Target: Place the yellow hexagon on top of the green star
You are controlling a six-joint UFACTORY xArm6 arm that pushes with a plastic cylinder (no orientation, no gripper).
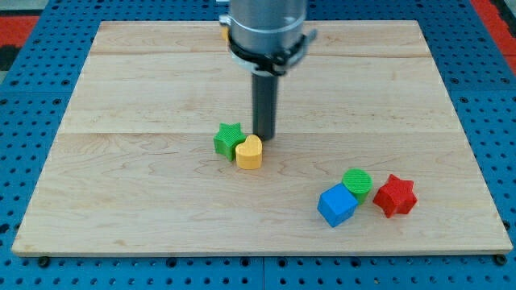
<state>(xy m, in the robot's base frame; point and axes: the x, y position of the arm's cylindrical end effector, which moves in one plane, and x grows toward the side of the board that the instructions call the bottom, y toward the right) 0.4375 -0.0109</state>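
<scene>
My tip (pixel 264 138) upright, touching yellow block (pixel 249 152).

You lose the grey metal arm housing (pixel 267 28) past the view's top; behind it, a small yellow-orange block (pixel 223 34) barely peeks out, shape unreadable.

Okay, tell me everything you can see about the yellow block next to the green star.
The yellow block is a small, chunky, matte plastic-looking piece with ridged sides and a rounded, heart-like outline. It lies flat near the board's middle, pressed against the green star on its upper left. My tip sits right at its upper-right edge.
</scene>
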